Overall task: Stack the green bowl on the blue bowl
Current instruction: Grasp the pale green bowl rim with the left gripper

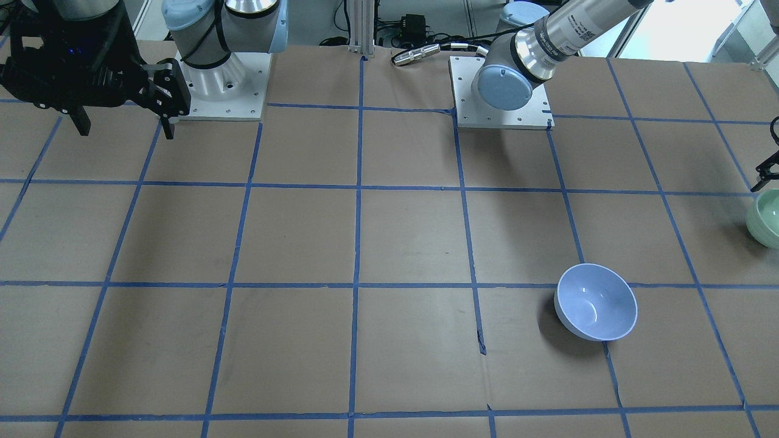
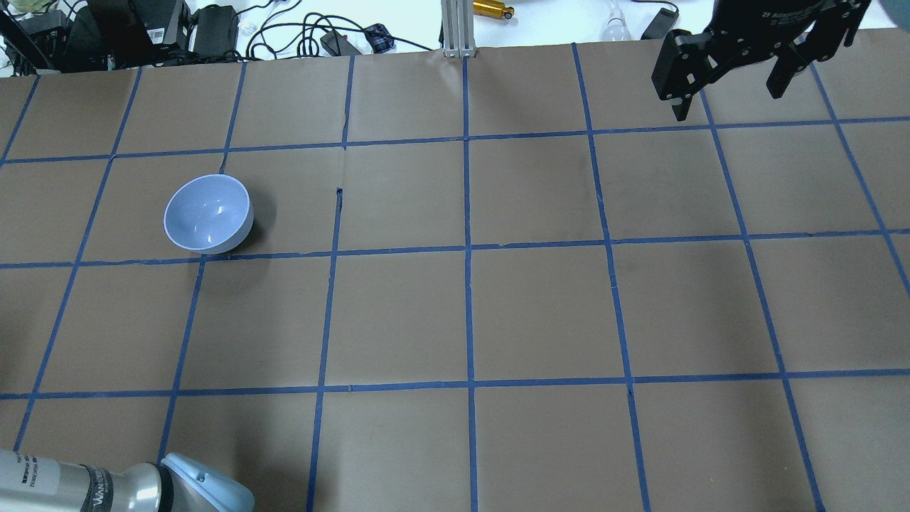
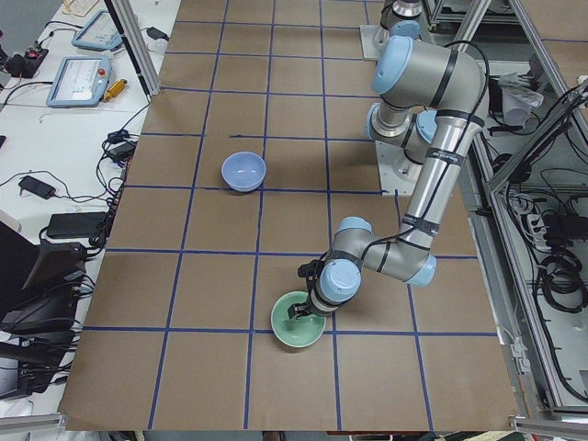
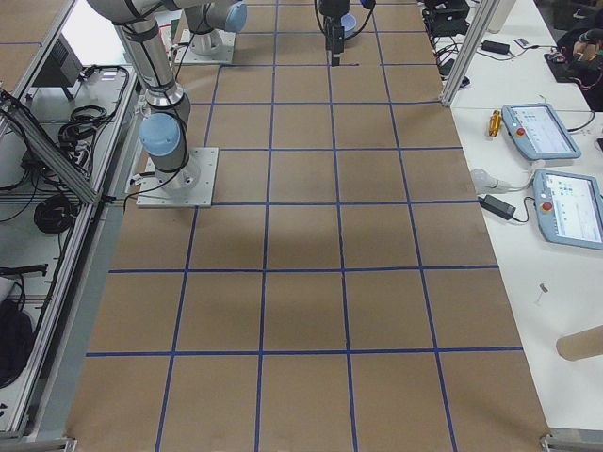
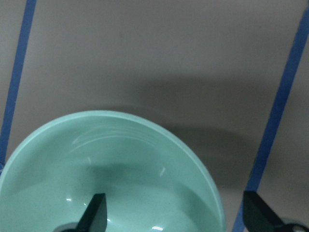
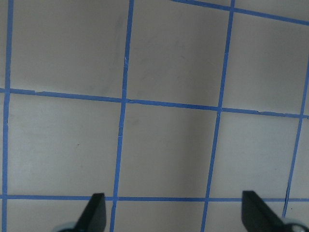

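Note:
The green bowl [image 5: 106, 169] sits upright on the table by its end on my left; it also shows in the front-facing view [image 1: 767, 216] and the left side view [image 3: 298, 320]. My left gripper [image 5: 176, 217] is open and low over it, one finger [image 5: 96, 212] inside the bowl, the other [image 5: 258, 215] outside the rim. The blue bowl [image 2: 208, 213] stands empty and upright farther along the table, apart from the green one [image 1: 595, 301] [image 3: 243, 170]. My right gripper [image 2: 725, 99] is open and empty, high over the far right of the table [image 6: 175, 215] [image 1: 122, 121].
The table is brown board with a blue tape grid [image 2: 469, 249]. The two arm bases [image 1: 225, 79] [image 1: 502, 91] stand at the robot's edge. An aluminium post [image 2: 455, 28] and cables [image 2: 298, 32] lie along the far edge. Teach pendants [image 4: 556, 169] lie on a side table.

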